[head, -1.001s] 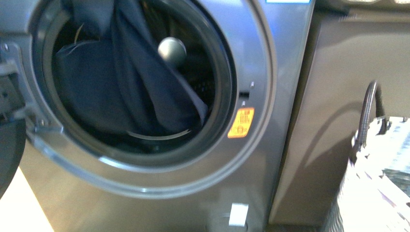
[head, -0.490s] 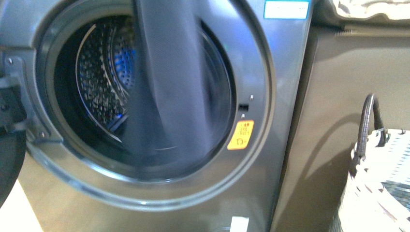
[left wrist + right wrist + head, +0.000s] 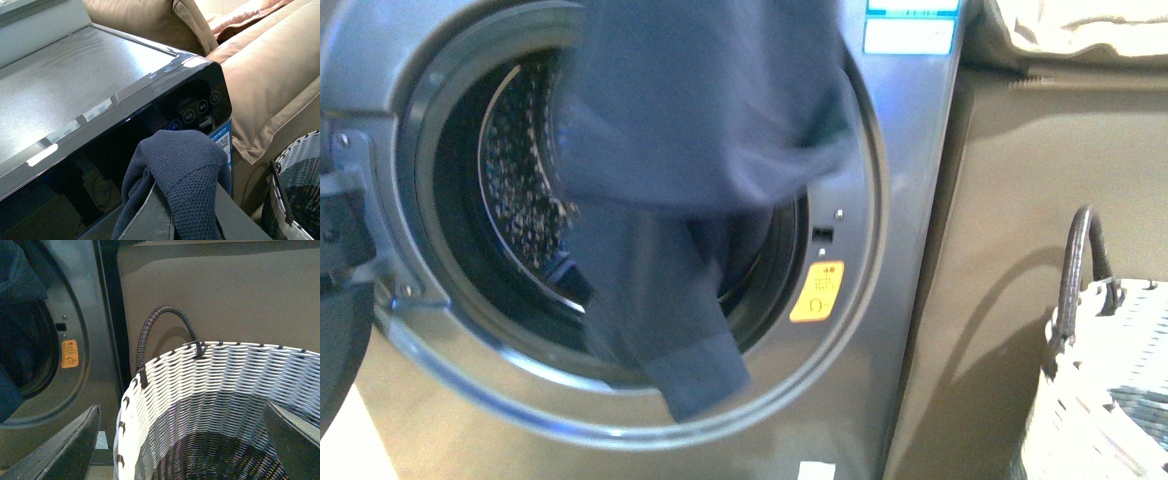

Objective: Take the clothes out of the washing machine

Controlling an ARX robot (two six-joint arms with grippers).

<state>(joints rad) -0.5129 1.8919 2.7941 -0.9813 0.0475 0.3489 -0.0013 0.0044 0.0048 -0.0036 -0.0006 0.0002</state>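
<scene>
Navy waffle-knit clothes (image 3: 187, 160) tight in left claw (image 3: 186, 200); right claw (image 3: 182, 407) wide over woven basket (image 3: 165, 375).

Clothes (image 3: 690, 150) lifted clear of washing machine (image 3: 880, 330) drum, now hanging before porthole, perforated wall exposed

A tan cushioned sofa (image 3: 270, 90) fills the background, a white woven basket (image 3: 215, 385) standing before it on a pale floor (image 3: 360, 455).

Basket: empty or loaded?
Empty as far as visible: in the right wrist view the basket shows only bare woven walls and floor, no fabric.
</scene>
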